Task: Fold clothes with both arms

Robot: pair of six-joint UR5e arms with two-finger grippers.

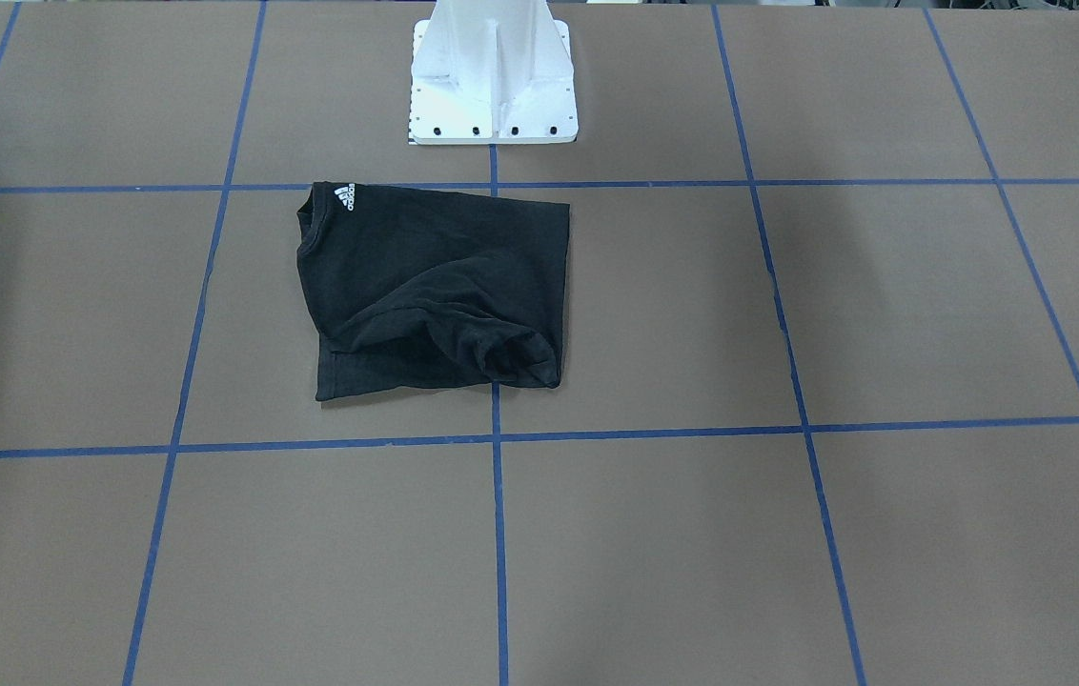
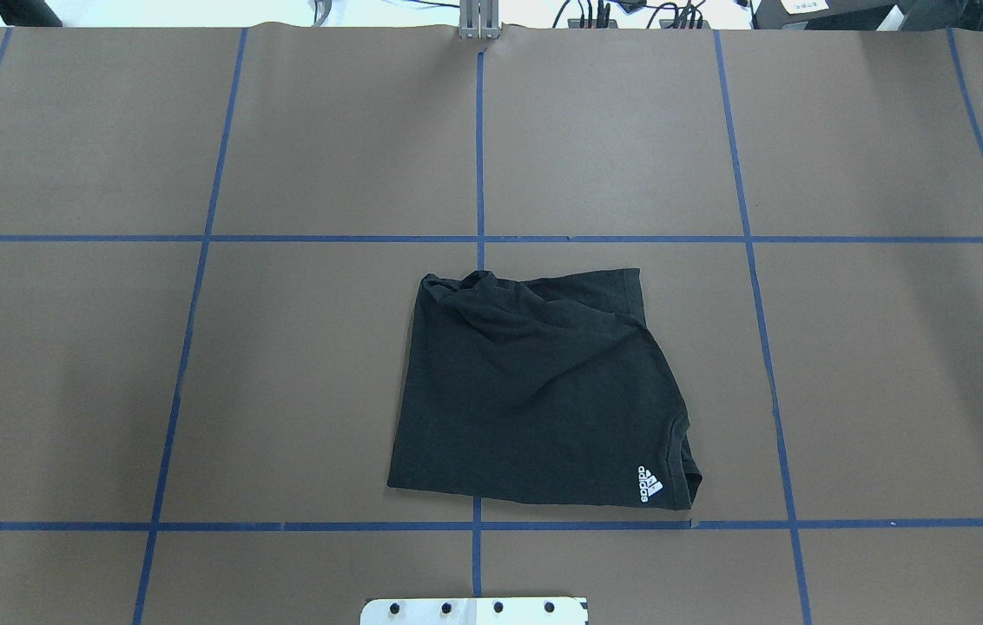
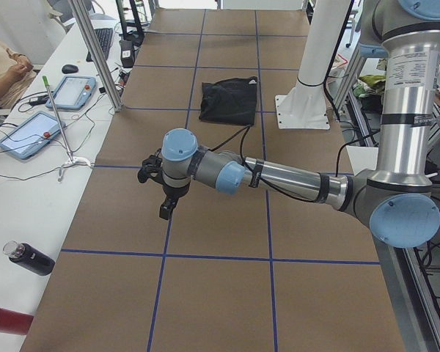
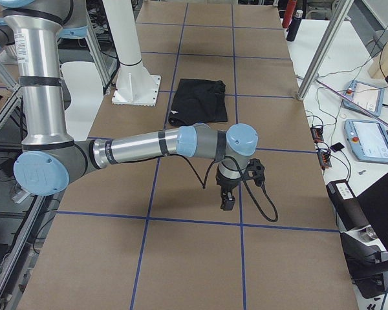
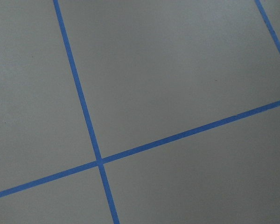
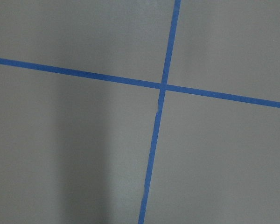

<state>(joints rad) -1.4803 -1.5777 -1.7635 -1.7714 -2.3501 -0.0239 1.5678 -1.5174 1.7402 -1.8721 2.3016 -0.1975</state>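
Nearest in each end view: one arm stretched low over the bare table (image 1: 787, 534). Left gripper (image 3: 165, 211) and right gripper (image 4: 227, 203) pointing down, with nothing hanging from them. Pincers loose or clenched? Cannot tell from these pictures. Farther off, well apart from both: the black T-shirt (image 2: 535, 391), lying near the table's middle, just past the white pedestal (image 1: 494, 86). Bunched up askew, with an under layer sticking out, and bumpy at its far left corner. How much folding or smoothing is left, cannot tell.
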